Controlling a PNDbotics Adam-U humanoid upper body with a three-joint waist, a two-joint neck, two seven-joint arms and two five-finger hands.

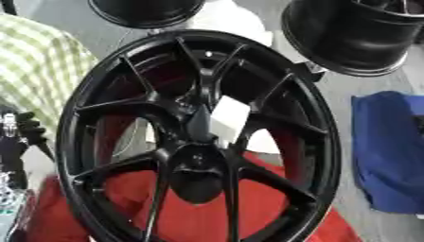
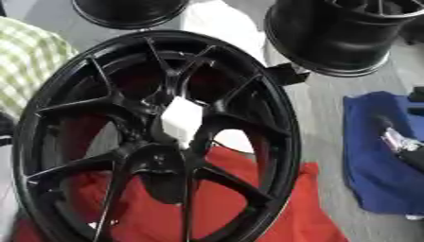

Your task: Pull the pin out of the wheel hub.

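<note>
Nearest, a red cloth [image 1: 190, 217] lies under the lower part of a big glossy black multi-spoke alloy wheel [image 1: 83, 142], which fills the centre of both views and stands tilted, its face toward the camera. Hub [image 1: 197, 165] sits low-centre where the spokes meet. Just above it a dark tapered piece [image 1: 200, 125] points up from the hub area; can't tell if that's the pin or a robot finger. Next to it, wholly in front of the spokes, is a white squarish object [image 2: 181, 118], a solid block or small box, can't make out more.

L hand [image 1: 18, 134]: black and silver, at the left edge just outside the rim; fingers too unclear, can't tell if open or closed. R hand [image 2: 406, 144]: only a dark and silver bit at the right edge, over a blue cloth [image 1: 385, 151] on the grey floor [image 1: 335, 94]; state can't tell either.

Left of the wheel, a green-and-white checked fabric [image 1: 41, 71]. Farthest back, two more black wheel rims: one top-centre [image 1: 145, 12], one top-right [image 2: 331, 35], lying on the floor, well apart from each other.
</note>
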